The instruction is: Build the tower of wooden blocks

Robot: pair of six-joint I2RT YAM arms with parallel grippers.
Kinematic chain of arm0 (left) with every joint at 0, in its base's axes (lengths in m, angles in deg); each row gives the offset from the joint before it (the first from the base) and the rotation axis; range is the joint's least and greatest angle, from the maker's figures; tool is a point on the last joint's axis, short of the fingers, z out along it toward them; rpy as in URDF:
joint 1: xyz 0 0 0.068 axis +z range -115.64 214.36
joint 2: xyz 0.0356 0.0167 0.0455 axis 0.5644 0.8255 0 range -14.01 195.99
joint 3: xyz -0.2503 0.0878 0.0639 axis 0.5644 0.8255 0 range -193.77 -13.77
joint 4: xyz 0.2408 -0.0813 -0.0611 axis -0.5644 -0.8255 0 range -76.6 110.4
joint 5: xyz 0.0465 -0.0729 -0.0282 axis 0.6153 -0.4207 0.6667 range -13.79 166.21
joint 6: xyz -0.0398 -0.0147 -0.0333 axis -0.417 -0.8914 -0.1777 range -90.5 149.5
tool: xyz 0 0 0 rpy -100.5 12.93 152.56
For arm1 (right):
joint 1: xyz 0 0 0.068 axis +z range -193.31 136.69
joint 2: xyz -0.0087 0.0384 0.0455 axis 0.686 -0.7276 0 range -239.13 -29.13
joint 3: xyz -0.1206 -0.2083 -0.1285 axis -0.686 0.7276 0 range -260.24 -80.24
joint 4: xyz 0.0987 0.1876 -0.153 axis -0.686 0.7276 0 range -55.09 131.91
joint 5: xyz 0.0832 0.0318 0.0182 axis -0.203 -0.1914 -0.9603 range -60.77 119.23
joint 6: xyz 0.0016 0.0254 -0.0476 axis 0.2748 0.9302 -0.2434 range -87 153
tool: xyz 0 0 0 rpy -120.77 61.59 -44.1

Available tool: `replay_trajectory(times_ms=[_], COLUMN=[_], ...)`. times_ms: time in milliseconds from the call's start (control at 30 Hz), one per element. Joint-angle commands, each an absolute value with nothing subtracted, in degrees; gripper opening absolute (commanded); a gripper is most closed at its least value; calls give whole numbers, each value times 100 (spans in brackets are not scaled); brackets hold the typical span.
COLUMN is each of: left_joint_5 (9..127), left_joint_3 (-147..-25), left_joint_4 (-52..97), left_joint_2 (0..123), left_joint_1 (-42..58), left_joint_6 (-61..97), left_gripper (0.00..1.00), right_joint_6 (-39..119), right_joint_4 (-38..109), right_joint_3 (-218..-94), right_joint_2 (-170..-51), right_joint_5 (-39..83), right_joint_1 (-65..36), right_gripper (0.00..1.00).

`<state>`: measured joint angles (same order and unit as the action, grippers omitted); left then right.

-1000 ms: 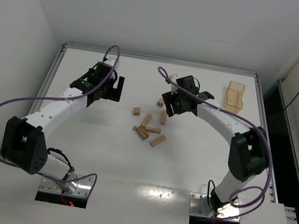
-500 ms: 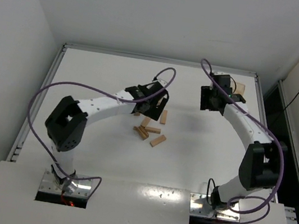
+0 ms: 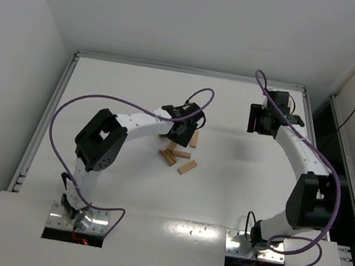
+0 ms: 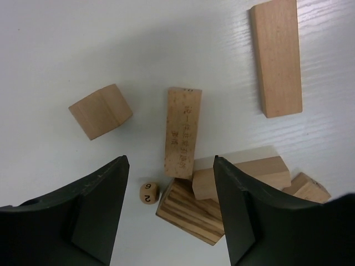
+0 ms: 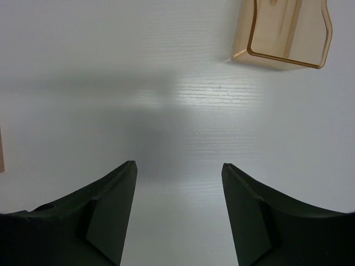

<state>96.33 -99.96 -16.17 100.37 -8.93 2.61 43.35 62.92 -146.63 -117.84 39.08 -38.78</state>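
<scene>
Blocks (image 3: 177,154) for the tower lay in a loose, low heap near the middle of the table (image 3: 123,91), not stacked up. The left gripper (image 4: 169,166) hovered over them, jaws apart and gripping nothing, with a small numbered die (image 4: 148,193) and a striped block (image 4: 188,213) below the gap. The right gripper (image 5: 177,166) hung empty, jaws parted, near the tray (image 5: 283,62).

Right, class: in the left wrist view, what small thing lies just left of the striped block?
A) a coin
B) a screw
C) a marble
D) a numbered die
D: a small tan die with a 2 on one face lies next to the striped block.
</scene>
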Motion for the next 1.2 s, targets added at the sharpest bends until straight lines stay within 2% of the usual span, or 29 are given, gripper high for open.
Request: replay_trajectory(times_ms=[0, 333, 667, 700, 800, 833, 933, 1167], left_joint_5=[9423, 9317, 9080, 9080, 9027, 8975, 8974, 9027], left_joint_3=[-10324, -10439, -10544, -10544, -10658, -10745, -10966, -11694], left_joint_4=[-1519, -1519, -1519, -1519, -1519, -1519, -1572, -1677], left_joint_2=[10252, 10604, 10842, 10842, 10903, 10955, 11009, 11123], left_joint_1=[-713, -598, -598, -598, -598, -546, -545, -440], left_joint_6=[226, 279, 279, 279, 279, 279, 226, 77], left_gripper=[59, 55, 41, 40, 25, 16, 0, 0], right_joint_6=[4434, 4487, 4487, 4487, 4487, 4487, 4487, 4540], right_joint_4=[6234, 6234, 6286, 6286, 6286, 6234, 6234, 6234], right_joint_3=[-14651, -14704, -14704, -14704, -14704, -14652, -14651, -14598], right_joint_2=[-11605, -11764, -11869, -11869, -11869, -11869, -11869, -11869], right_joint_5=[3688, 3512, 3354, 3354, 3292, 3292, 3292, 3239], right_joint_1=[-3953, -4111, -4164, -4217, -4217, -4217, -4217, -4217], right_gripper=[59, 59, 58, 58, 58, 58, 58, 57])
